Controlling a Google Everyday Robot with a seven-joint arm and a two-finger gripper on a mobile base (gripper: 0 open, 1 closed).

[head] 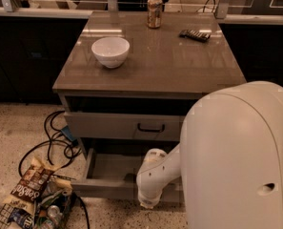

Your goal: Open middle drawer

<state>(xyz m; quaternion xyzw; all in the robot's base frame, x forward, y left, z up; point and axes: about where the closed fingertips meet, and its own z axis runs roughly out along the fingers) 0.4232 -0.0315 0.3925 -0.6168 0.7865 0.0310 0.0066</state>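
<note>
The middle drawer (pixel 107 170) stands pulled out from the cabinet, below the uppermost grey drawer front (pixel 124 126) with its black bar handle (pixel 150 127). The plain grey tray inside shows on the left. Its front panel (pixel 100 188) runs just above the floor, and its handle is hidden. My white arm (pixel 155 173) reaches down over the centre of that front. My gripper (pixel 148 200) is at the arm's lower end, against the drawer front. The lowest drawer is hidden.
A white bowl (pixel 110 51), a drink can (pixel 154 11) and a dark remote-like object (pixel 195 35) sit on the cabinet top (pixel 169 66). Black cables (pixel 55 137), a snack bag (pixel 29 185) and a wire basket (pixel 17 216) lie on the floor at left. My white body (pixel 236 161) fills the right.
</note>
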